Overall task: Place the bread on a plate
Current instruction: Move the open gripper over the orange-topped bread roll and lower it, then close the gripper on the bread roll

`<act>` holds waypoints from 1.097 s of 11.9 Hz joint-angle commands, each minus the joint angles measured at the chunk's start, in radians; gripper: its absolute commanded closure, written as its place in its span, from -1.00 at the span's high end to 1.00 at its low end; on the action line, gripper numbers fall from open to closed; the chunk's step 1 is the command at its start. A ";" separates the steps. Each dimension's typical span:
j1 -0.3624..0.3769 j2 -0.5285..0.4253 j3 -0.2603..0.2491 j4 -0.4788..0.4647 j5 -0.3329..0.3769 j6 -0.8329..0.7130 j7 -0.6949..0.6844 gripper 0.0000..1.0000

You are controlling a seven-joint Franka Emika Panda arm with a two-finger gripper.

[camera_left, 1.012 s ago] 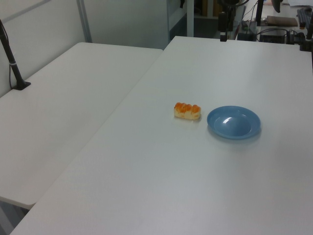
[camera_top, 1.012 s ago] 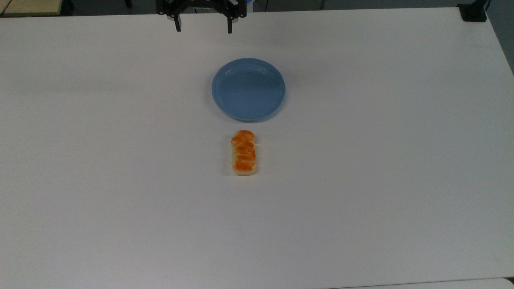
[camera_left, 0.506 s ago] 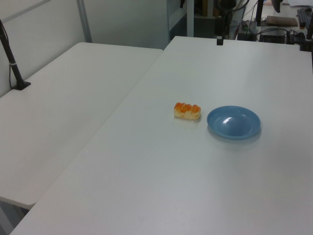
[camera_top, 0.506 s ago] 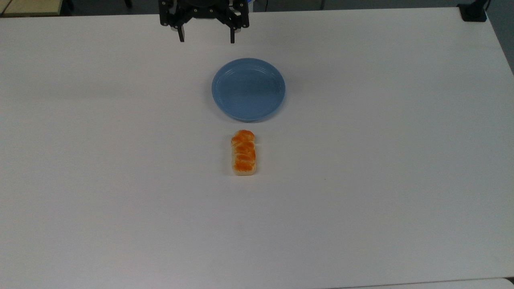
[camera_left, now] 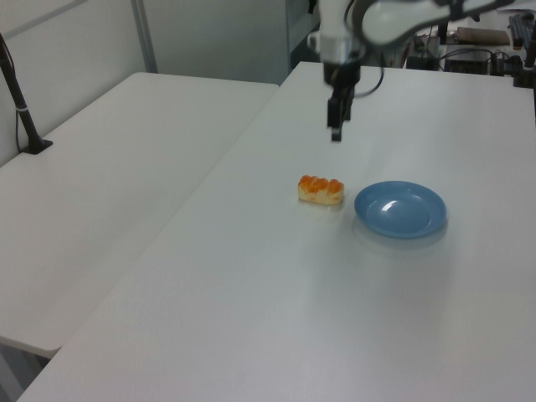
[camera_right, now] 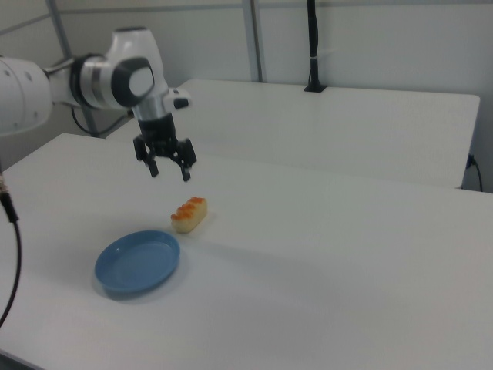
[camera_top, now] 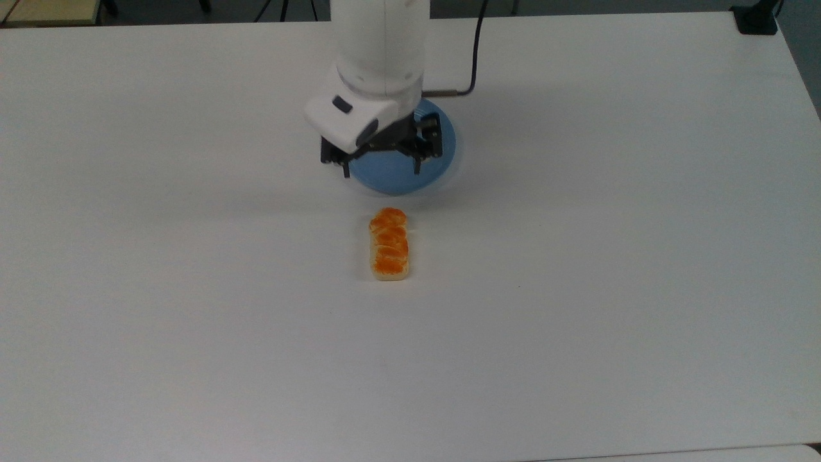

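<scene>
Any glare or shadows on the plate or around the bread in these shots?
Left view: a pale highlight glints on the plate. Top view: the arm hides part of the plate, and the bread casts a faint shadow on its left. Right view: a soft shadow beside the bread on the table.

In the top view, the far part of the plate (camera_top: 391, 179) is covered by the white arm (camera_top: 378, 58) and the gripper (camera_top: 381, 172); the arm is cut off by the upper edge. In the left view, the arm (camera_left: 394, 17) is cut off by the upper edge, and in the right view the arm (camera_right: 46, 89) is cut off by the right view's left edge.
</scene>
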 commanded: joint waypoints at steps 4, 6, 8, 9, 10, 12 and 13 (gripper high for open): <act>0.010 0.167 -0.019 0.009 -0.010 0.196 0.029 1.00; 0.008 0.201 -0.020 0.007 -0.010 0.253 0.032 0.94; 0.012 0.229 -0.019 0.007 -0.012 0.299 0.064 0.72; 0.012 0.236 -0.020 0.007 -0.012 0.307 0.072 0.60; 0.013 0.236 -0.019 0.006 -0.012 0.308 0.074 0.42; 0.015 0.227 -0.020 0.001 -0.010 0.302 0.081 0.08; 0.015 0.221 -0.019 0.000 -0.009 0.299 0.106 0.01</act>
